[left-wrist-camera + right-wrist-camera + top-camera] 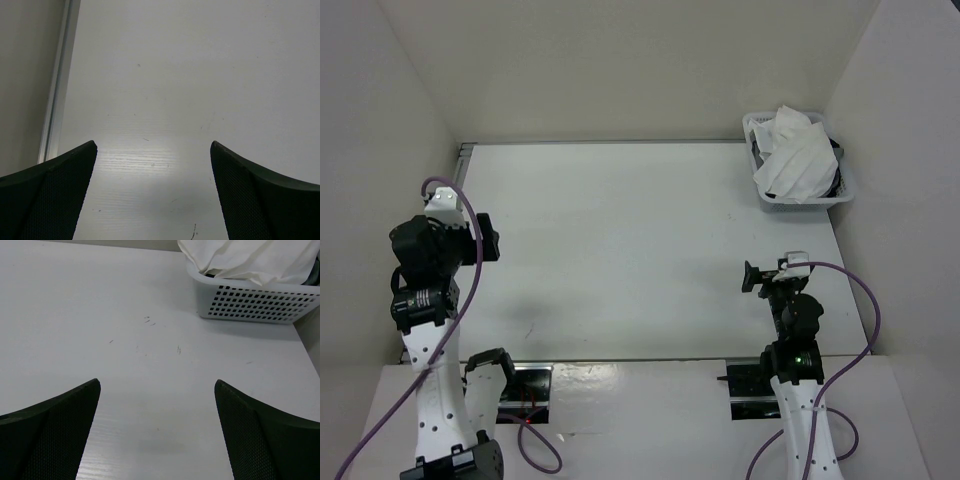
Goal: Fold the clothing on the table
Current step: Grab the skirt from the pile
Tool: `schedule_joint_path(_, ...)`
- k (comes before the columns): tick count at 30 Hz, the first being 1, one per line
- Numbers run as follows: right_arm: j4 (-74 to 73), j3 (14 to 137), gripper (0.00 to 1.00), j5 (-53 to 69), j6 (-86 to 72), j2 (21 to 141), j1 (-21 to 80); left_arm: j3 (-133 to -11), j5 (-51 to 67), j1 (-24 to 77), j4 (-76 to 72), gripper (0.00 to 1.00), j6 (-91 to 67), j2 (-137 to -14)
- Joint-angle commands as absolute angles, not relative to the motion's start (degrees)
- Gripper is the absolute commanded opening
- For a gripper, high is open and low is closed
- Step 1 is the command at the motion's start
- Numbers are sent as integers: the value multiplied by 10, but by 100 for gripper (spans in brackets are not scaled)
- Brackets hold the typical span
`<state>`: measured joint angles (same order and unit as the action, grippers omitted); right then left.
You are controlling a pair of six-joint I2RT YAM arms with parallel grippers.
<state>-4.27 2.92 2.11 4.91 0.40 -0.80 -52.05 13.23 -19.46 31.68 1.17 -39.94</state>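
We find the left fingers [55, 192] spread to their widest, holding nothing and touching nothing; bare bench [620, 230] shows in the gap between them. The right fingers [55, 432] stand equally wide apart and are likewise empty. Both pairs are black, with finely dimpled mesh-like inner faces tapering to blunt curved tips.

Beneath the left pair the bench surface is smooth, matt white and faintly grained, with a few small dark scuffs. A thin metal edge strip [57, 100] runs along it at 9 o'clock. Beneath the right pair we note the same white surface with short dark marks toward 12 o'clock.

The clothing [790, 150] is not laid out on the bench. It sits bunched in a basket [250, 302] at the bench's far right corner, about 1 o'clock in the overhead view, well apart from both pairs of fingers. The fabric is thin, white and crumpled, heaped above the rim. The basket is white plastic, rectangular, with rounded corners and walls perforated in rows of small square holes. Something dark shows at its right edge; we cannot identify it.
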Motion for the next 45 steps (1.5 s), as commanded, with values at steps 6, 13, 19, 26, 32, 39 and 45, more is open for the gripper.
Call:
schedule_joint_path(6,-33,-3,99,13,44,-45,-11,-514,152,-198,295,100,12,-406)
schedule_joint_path(13,-28,45,99,19,30,-45,-11,-514,158,-198,295,100,18,-406)
schedule_joint_path(19,5,243,99,-93,-51,-36,-11,-514,171,-198,301,100,18,-389)
schedule_joint_path(26,-102,522,99,-180,-136,216,8,-514,182,-198,306,100,23,-372)
schedule_joint_path(32,-215,689,99,-122,-84,366,2,-514,182,-198,306,100,23,-367)
schedule_joint_path(39,-298,730,99,-15,61,526,-60,-514,182,-198,306,100,23,-367)
schedule_joint_path(45,-265,708,99,-33,129,616,-73,-514,182,-198,311,100,23,-378)
